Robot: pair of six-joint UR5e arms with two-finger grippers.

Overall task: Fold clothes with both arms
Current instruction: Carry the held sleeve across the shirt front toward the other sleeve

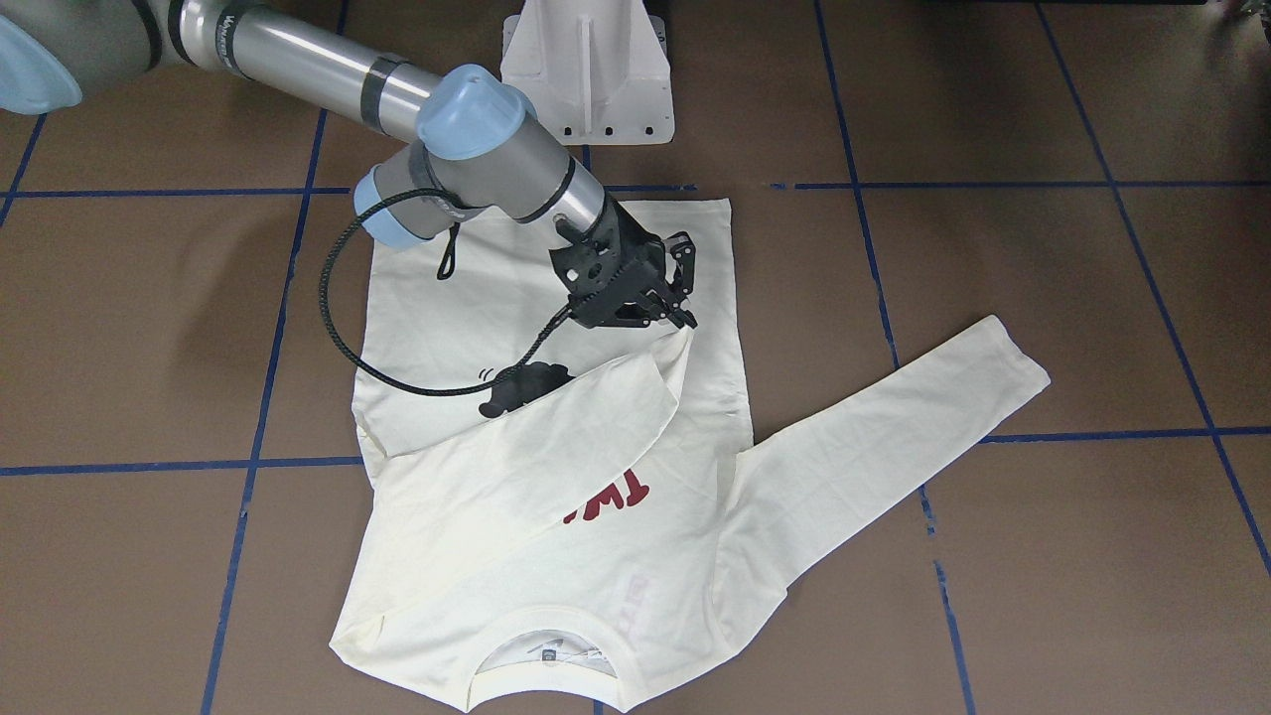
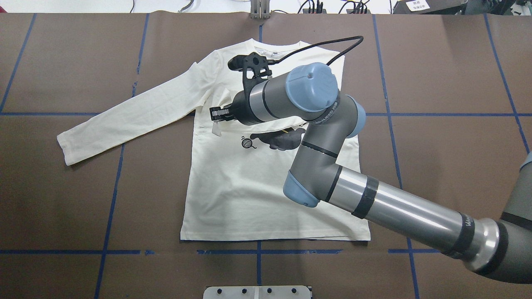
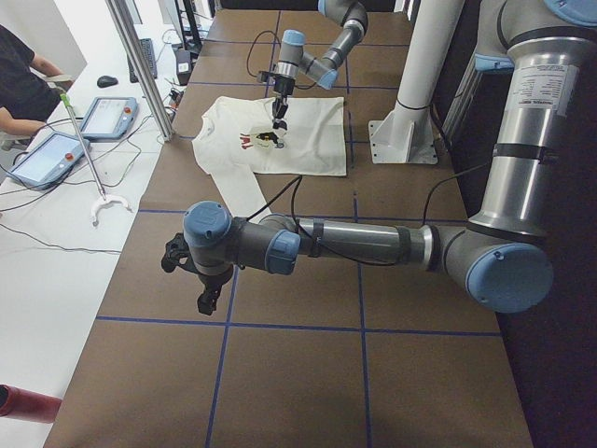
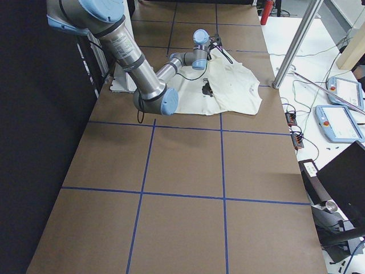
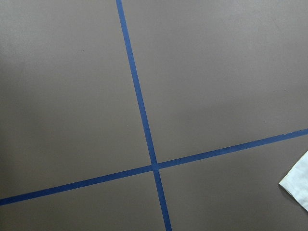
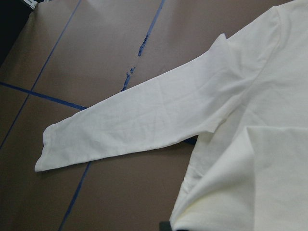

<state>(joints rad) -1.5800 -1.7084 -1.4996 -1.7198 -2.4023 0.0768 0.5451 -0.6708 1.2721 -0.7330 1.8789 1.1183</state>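
1. The cream T-shirt [image 1: 596, 586] lies print-up on the worktop [image 1: 1072, 298].
2. The right arm's [image 1: 477, 179] jaws pinch one sleeve's cuff [image 1: 683, 343], holding it over the chest, seemingly to fold that sleeve inward.
3. The left arm [image 3: 354, 245] hangs well aside; whether its jaws are open cannot be told.

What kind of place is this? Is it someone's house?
Probably a robot lab, not a house. A grey robot arm reaches over a T-shirt on a table marked with blue tape lines, and control tablets sit on a side bench.
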